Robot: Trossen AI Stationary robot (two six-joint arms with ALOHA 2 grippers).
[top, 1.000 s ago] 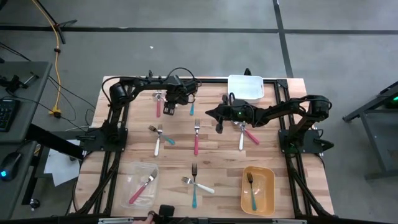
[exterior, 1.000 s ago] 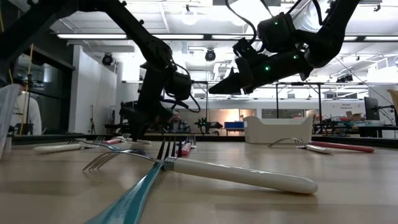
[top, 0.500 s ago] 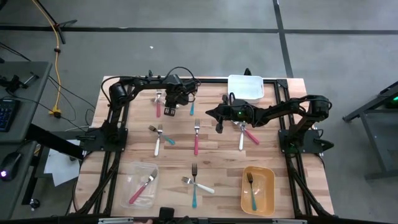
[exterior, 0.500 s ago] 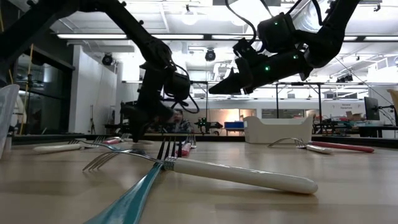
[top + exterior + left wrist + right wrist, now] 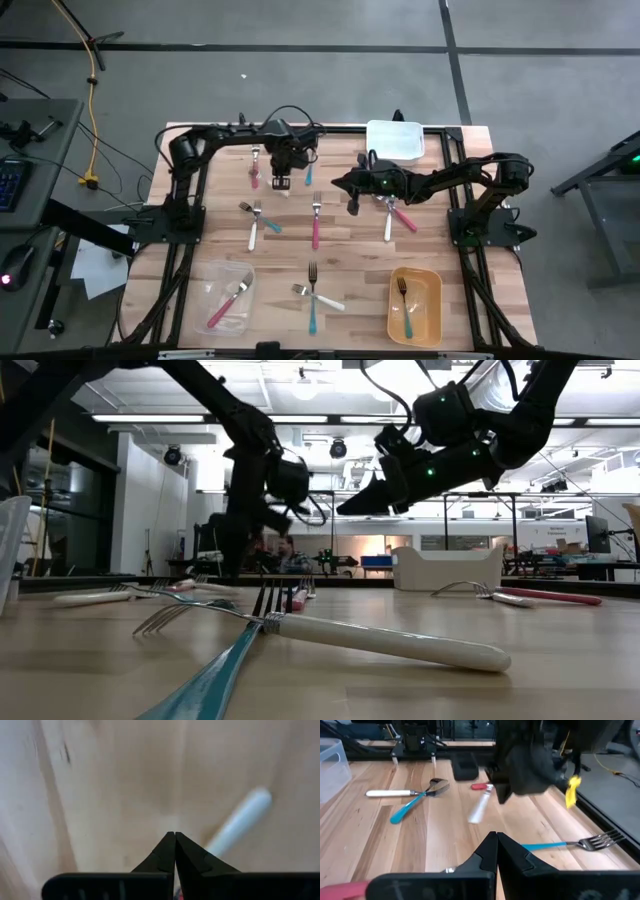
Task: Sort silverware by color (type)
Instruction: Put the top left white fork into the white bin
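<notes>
A wooden table (image 5: pixel 210 250) is seen from above, standing on a grey floor, with silverware scattered on it. At the near left a clear container (image 5: pixel 225 297) holds one red-handled utensil (image 5: pixel 228 303). Farther back, the left gripper (image 5: pixel 282 180) hangs just beside a red-handled fork (image 5: pixel 254 168), its arm stretched in from the far left corner and bent down at the wrist. In the left wrist view its jaws are pressed together, and a white-handled utensil (image 5: pixel 239 820) is seen just past the tips; whether this is held cannot be told. In the middle lie a white-and-teal pair (image 5: pixel 258 222), a red-handled fork (image 5: pixel 316 222) and a crossed pair (image 5: pixel 314 297). The right gripper (image 5: pixel 348 192) is held above the table centre, arm reaching in from the right, jaws also pressed together. Beside it lie a white and a red piece (image 5: pixel 396 215). A white container (image 5: pixel 394 139) stands at the far right, a yellow one (image 5: pixel 415 305) with a teal fork (image 5: pixel 405 308) at the near right.

For a good pick, the jaws should probably be opened first and lowered across one handle only, away from neighbouring pieces.
</notes>
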